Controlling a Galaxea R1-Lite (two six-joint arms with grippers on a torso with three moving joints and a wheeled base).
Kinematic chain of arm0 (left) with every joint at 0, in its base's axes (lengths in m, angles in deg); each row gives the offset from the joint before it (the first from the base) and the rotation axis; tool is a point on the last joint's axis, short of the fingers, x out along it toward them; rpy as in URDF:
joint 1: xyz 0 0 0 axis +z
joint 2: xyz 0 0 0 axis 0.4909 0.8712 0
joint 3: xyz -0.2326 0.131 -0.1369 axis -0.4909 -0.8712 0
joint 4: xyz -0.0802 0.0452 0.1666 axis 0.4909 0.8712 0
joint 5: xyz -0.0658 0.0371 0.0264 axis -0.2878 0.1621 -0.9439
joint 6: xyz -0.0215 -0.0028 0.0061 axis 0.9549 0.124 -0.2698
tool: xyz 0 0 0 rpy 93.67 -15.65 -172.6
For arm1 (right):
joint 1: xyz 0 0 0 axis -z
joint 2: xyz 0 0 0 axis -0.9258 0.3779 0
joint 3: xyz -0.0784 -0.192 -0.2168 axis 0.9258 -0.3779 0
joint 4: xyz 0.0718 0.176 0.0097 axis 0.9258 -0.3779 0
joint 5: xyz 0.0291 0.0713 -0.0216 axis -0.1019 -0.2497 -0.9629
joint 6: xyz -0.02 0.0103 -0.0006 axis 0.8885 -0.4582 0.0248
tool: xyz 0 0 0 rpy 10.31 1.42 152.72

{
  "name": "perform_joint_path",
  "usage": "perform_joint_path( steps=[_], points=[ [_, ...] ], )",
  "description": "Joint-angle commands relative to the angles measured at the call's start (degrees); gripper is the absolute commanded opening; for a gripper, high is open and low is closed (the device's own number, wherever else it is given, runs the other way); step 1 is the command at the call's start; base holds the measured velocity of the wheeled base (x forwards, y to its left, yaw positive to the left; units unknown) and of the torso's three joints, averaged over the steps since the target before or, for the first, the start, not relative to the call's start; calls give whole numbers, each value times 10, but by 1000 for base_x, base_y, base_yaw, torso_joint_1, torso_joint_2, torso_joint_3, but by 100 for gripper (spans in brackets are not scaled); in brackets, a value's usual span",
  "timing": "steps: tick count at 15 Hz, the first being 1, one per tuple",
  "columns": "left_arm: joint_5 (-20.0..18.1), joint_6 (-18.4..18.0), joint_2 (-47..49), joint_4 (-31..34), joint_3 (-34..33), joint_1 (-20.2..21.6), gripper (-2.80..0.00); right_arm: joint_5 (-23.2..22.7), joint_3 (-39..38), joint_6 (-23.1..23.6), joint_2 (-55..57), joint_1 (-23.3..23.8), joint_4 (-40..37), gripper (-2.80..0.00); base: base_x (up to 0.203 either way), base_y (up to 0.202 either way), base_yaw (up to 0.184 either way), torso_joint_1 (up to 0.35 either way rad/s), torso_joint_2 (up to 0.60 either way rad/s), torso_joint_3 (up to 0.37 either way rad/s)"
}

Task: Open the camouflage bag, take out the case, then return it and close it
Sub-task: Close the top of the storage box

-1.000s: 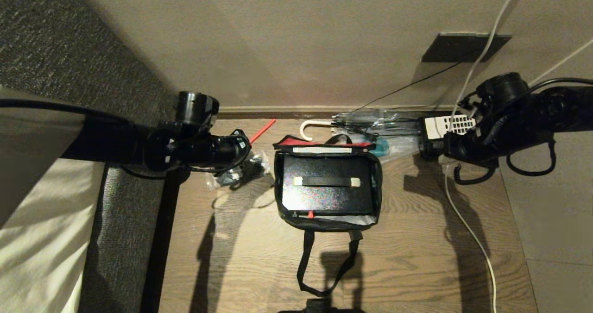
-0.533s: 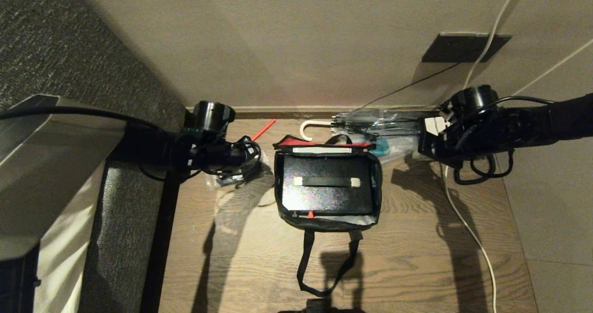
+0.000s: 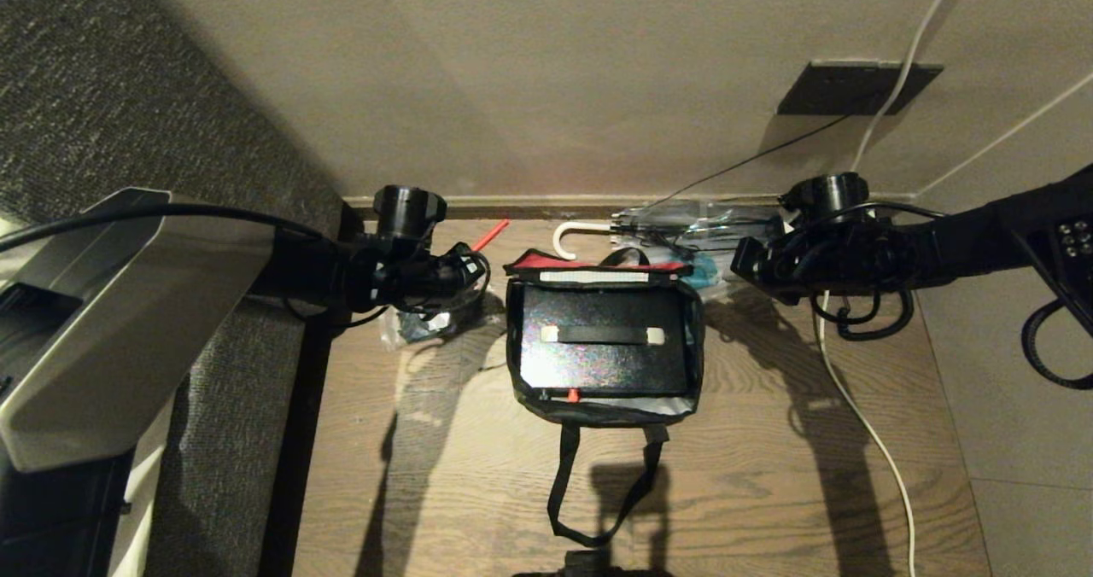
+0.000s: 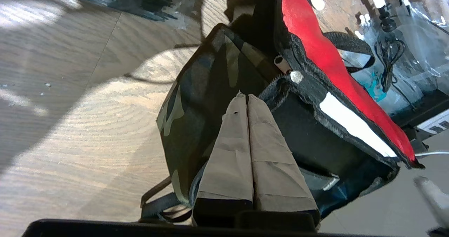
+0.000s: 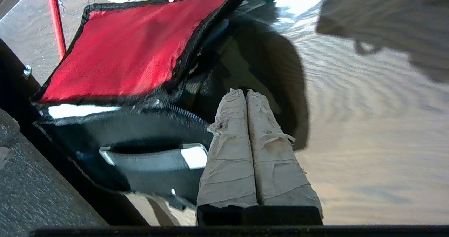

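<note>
The green camouflage fabric bag (image 3: 604, 342) with red lining lies open on the wooden floor (image 3: 768, 475), the flat black speckled case (image 3: 602, 351) inside it. My left tool (image 4: 247, 98) and right tool (image 5: 245, 93) hang beside its left and right walls, both fully closed and empty.

Lots of random stuff on this wood-plank floor (image 3: 444, 475). Back by the baseboard there's a white hooked umbrella handle (image 3: 574, 234), with a clear folded umbrella (image 3: 683, 216) lying along the wall next to it. A thin red stick (image 3: 489, 236) lies at an angle close by. On the left sits a clear plastic packet of black items (image 3: 408, 328), half in shadow. A white cable (image 3: 862, 415) snakes down the right side of the floor from up on the beige wall (image 3: 555, 73), and there's a dark wall plate (image 3: 856, 87) with a thin black wire (image 3: 743, 160) running from it. Grey carpet (image 3: 94, 90) fills the far left.
</note>
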Motion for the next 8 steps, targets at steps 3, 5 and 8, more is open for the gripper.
perform_joint_path(
  steps=[3,5,8],
  points=[
    [0,2,8,-1,6,3,-280,-12,46,-32,52,-18,34,0,0,0,0,0,0,0],
    [4,0,8,-1,9,3,-280,-22,51,-38,55,-18,36,0,0,0,0,0,0,0],
    [8,1,8,-1,11,3,-280,-37,67,-93,70,-18,43,0,0,0,0,0,0,0]
  ],
)
